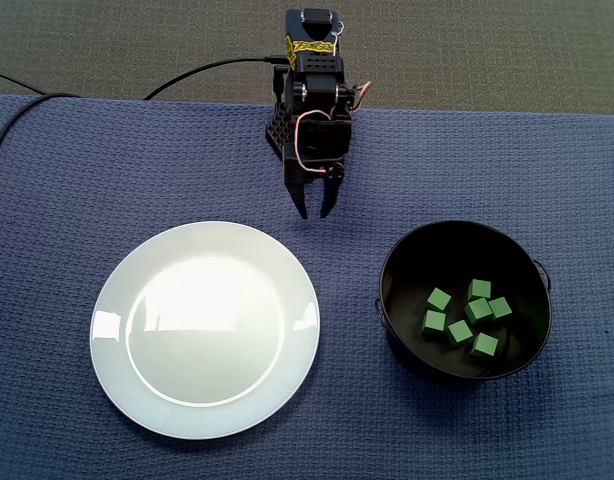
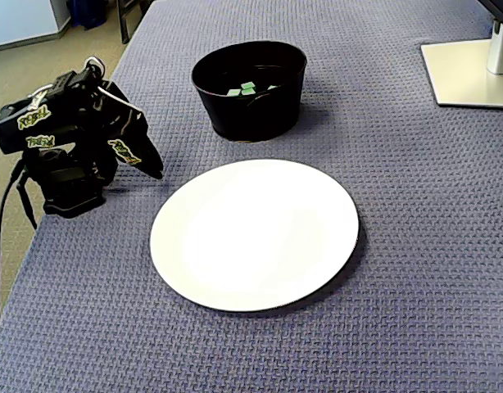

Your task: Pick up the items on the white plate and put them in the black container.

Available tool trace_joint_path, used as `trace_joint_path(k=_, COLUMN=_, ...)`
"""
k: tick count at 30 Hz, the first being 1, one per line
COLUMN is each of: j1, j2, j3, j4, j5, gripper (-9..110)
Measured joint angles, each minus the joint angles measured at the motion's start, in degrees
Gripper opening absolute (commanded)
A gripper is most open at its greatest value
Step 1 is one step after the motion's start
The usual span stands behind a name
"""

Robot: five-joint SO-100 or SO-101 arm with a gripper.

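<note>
Gripper [image 1: 316, 213] hangs at the far edge of the blue cloth [image 1: 67, 180] in a fixed view, tips just barely parted, nothing in them. Going left to right: the white plate [image 1: 207, 330] lies on the left, near the gripper but not touching. The black container [image 1: 402, 275] is beside it on the right, with a bunch of green cubes [image 1: 477, 311] lying in its bottom.
</note>
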Motion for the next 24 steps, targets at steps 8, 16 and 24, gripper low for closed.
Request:
trace_joint_path(k=8, j1=3.2, j2=0.0, j3=0.0, j4=0.0, j5=0.0, gripper=6)
trace_joint_path(k=16, j1=3.3, j2=0.0, j3=0.0, j4=0.0, j5=0.0, gripper=6)
trace_joint_path(k=24, j1=3.3, j2=0.0, j3=0.0, j4=0.0, j5=0.0, gripper=6)
